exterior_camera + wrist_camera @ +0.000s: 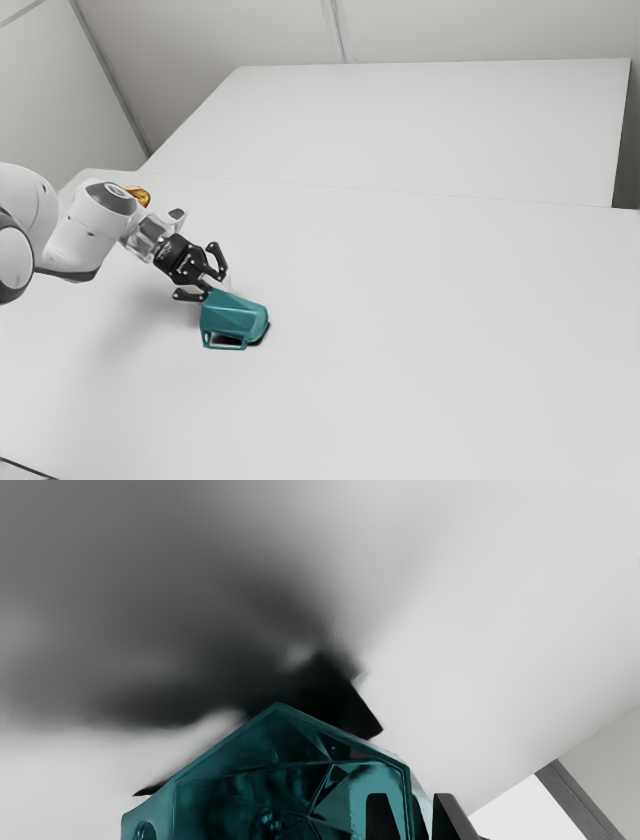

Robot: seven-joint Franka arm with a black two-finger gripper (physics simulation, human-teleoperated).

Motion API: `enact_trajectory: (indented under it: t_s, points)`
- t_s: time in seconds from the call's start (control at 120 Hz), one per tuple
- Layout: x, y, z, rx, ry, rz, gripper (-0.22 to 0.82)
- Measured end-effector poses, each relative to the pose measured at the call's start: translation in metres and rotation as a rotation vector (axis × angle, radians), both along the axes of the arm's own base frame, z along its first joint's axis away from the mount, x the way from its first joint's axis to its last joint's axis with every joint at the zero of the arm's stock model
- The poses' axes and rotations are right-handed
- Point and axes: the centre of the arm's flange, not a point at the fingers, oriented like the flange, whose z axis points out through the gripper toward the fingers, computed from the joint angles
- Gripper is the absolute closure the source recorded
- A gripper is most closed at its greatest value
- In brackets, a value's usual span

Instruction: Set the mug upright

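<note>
- Where the arm [90, 225] reaches in from nine o'clock (exterior view; its base end cut off), the claw [213, 284] meets the near end of the teal mug [234, 316].
- Mug: on its side on the surface [400, 380], at five o'clock from the claw; handle [224, 342] toward six o'clock. Which end is the mouth is hard to make out.
- Claw: fingers [445, 817] parted by a modest gap, the mug's edge between them; whether both touch it cannot be told.
- Wrist view: mug and handle cut off by the frame; dark, blurred shadow on the surface beside the mug.
- Amber object [139, 195]: at eleven o'clock from the claw, partly hidden behind the arm; kind indeterminate.
</note>
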Motion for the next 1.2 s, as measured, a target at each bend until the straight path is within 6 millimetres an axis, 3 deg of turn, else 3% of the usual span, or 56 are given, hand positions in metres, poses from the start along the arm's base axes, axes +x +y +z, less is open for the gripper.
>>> enact_trajectory:
  t_s: [0.333, 0.608, 0.817, 0.975, 1.2]
  points:
    - [0.015, -0.027, 0.018, 0.020, -0.030, -0.058, 0.76]
    - [0.027, -0.076, 0.087, 0.242, -0.155, -0.255, 0.77]
    - [0.034, -0.121, 0.132, 0.537, -0.272, -0.486, 0.77]
    - [0.039, -0.137, 0.141, 0.722, -0.340, -0.601, 0.77]
    - [0.035, -0.161, 0.141, 0.800, -0.375, -0.617, 0.78]
